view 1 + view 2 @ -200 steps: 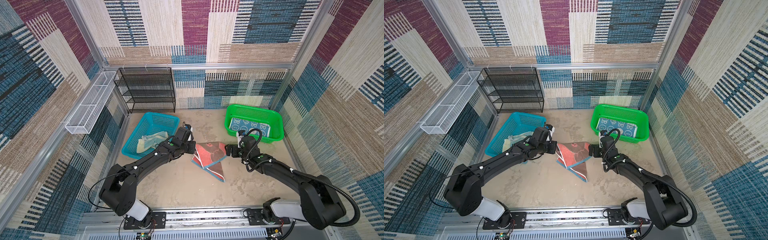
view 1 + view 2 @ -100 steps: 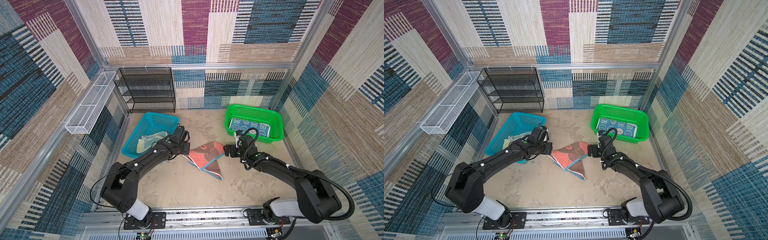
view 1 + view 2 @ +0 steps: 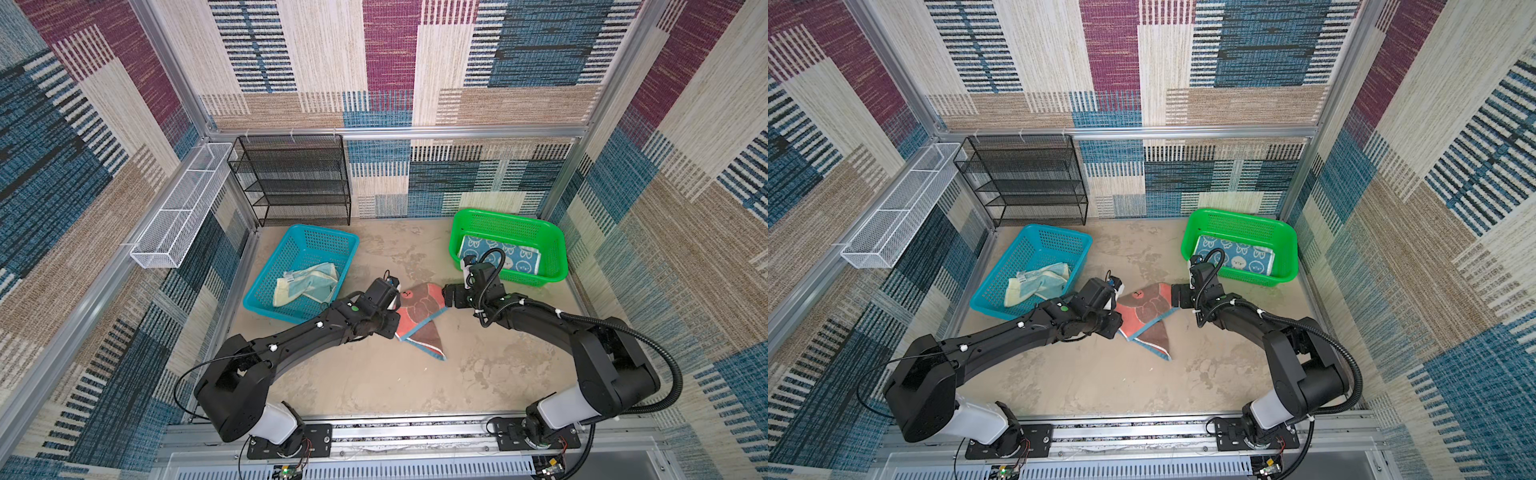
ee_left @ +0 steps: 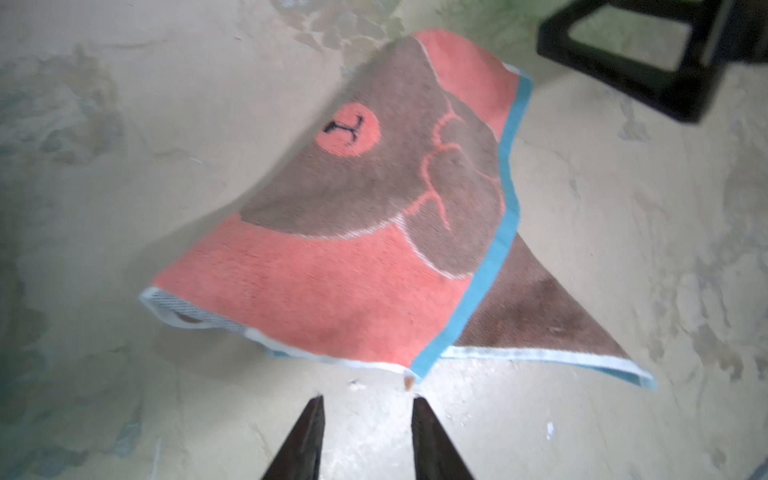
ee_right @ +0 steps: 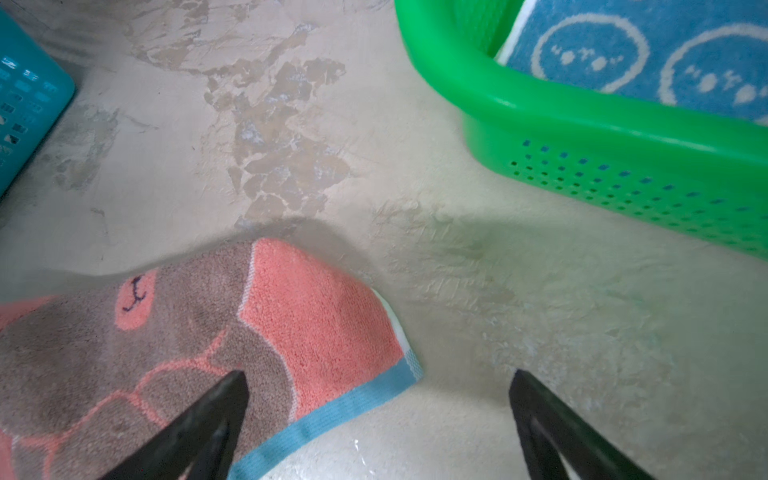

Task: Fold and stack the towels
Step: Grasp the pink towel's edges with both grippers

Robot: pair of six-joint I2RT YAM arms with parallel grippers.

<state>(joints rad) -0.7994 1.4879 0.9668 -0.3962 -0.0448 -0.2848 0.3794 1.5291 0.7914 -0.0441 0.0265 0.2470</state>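
Note:
A coral towel with a brown bear (image 3: 419, 311) (image 3: 1142, 309) lies loosely folded mid-table, its brown underside sticking out toward the front. My left gripper (image 3: 391, 328) (image 4: 368, 399) is open just off the towel's (image 4: 353, 249) near edge, with nothing between its fingers. My right gripper (image 3: 449, 297) (image 5: 380, 374) stands wide open at the towel's (image 5: 208, 332) blue-trimmed corner, one finger above the cloth. A blue towel with white rabbit faces (image 3: 515, 257) (image 5: 665, 54) lies flat in the green basket (image 3: 507, 216). Crumpled cream and pale-blue cloth (image 3: 307, 284) sits in the blue basket (image 3: 307, 241).
A black wire rack (image 3: 295, 178) stands against the back wall. A white wire basket (image 3: 178, 208) hangs on the left wall. The green basket (image 5: 582, 108) is close beside my right gripper, and the blue basket (image 5: 25, 104) is close behind my left arm.
My left gripper was shut on the coral towel's edge; it has opened, let go and drawn back a little. The towel has settled lower. The right gripper stayed open, nearly still.

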